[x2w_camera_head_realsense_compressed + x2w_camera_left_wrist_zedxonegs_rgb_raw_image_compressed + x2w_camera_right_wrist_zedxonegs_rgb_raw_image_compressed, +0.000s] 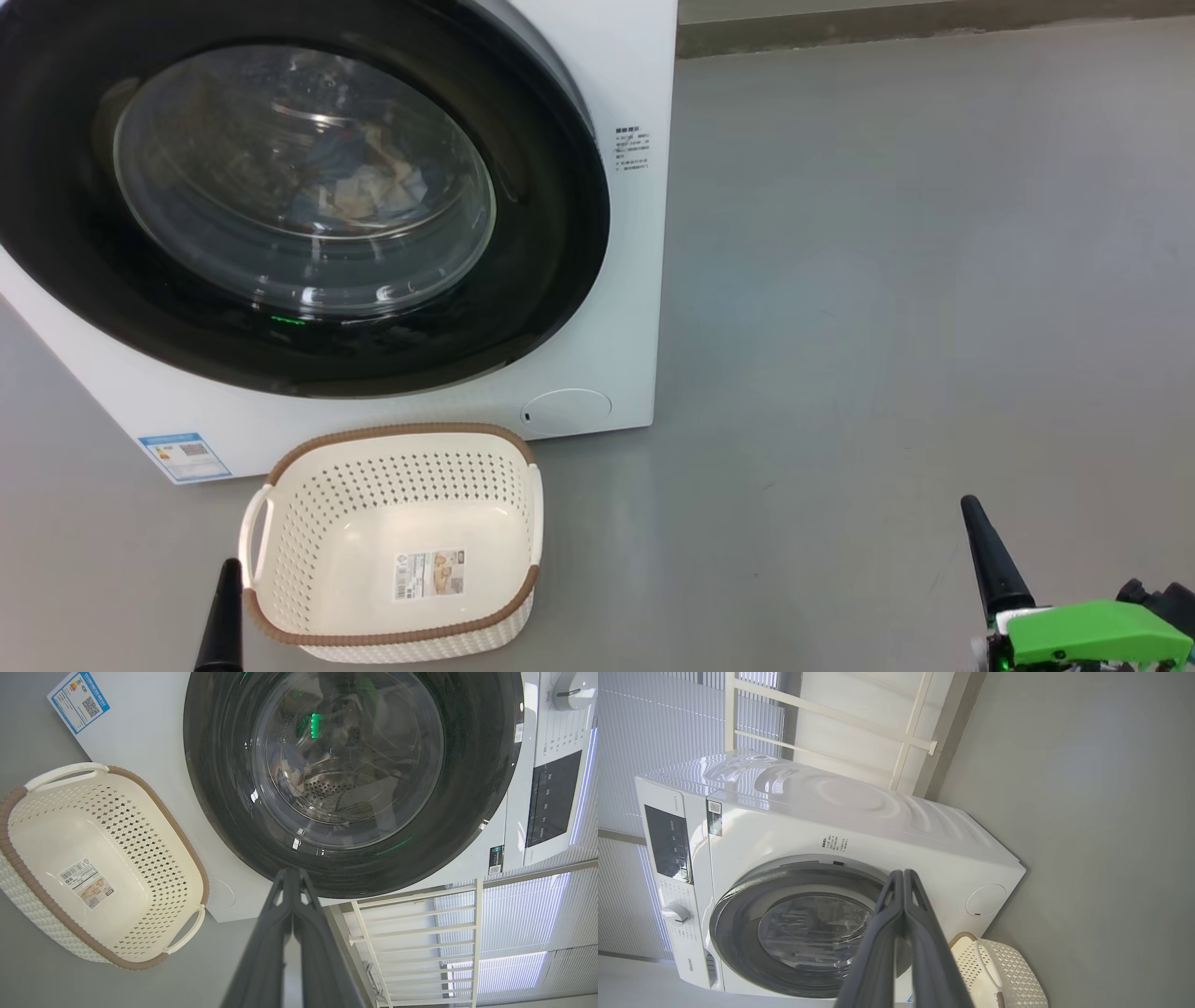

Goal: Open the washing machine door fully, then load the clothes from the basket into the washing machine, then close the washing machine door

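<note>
Left gripper (pixel 292 873), right gripper (pixel 903 875) hanging pinched together; basket (pixel 401 432) sitting empty since clothes (pixel 359 187) lying behind shut washing machine door (pixel 551 261).

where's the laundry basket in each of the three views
head view: the basket sits at the bottom, left of centre.
left wrist view: far left, tilted.
right wrist view: bottom right, cut by the edge.
shared landmark: the round cap, just beside the basket in all three.

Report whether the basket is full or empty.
Empty: the basket shows its bare floor and label, with nothing lying in it.
</note>
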